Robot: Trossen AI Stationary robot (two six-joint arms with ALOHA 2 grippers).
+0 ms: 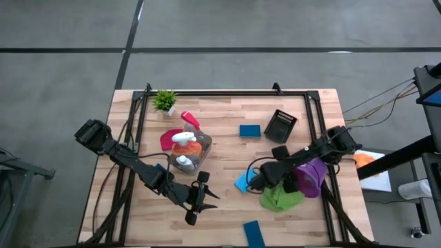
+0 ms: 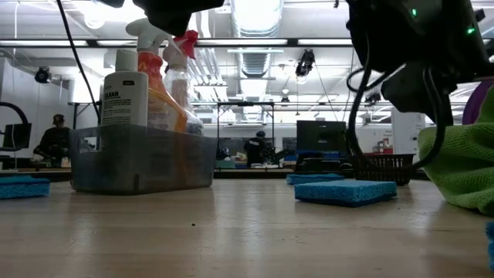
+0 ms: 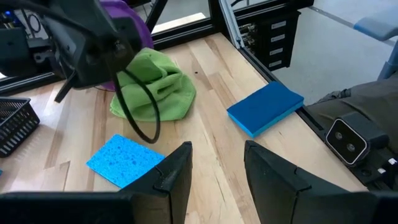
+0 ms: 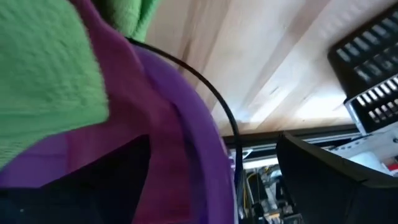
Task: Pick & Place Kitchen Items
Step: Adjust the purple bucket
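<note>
Your right gripper (image 1: 298, 180) stands wide open over the worktop's (image 1: 227, 148) right side, its fingers around the rim of the purple bucket (image 1: 313, 176), which lies against the green cloth (image 1: 279, 198); no closed grip shows. Your left gripper (image 1: 200, 198) hangs near the front edge, fingers (image 3: 177, 168) partly apart, holding nothing. A blue sponge (image 1: 242, 182) lies between the two; the bottles (image 1: 185, 146) stand in a clear bin (image 1: 201, 155).
</note>
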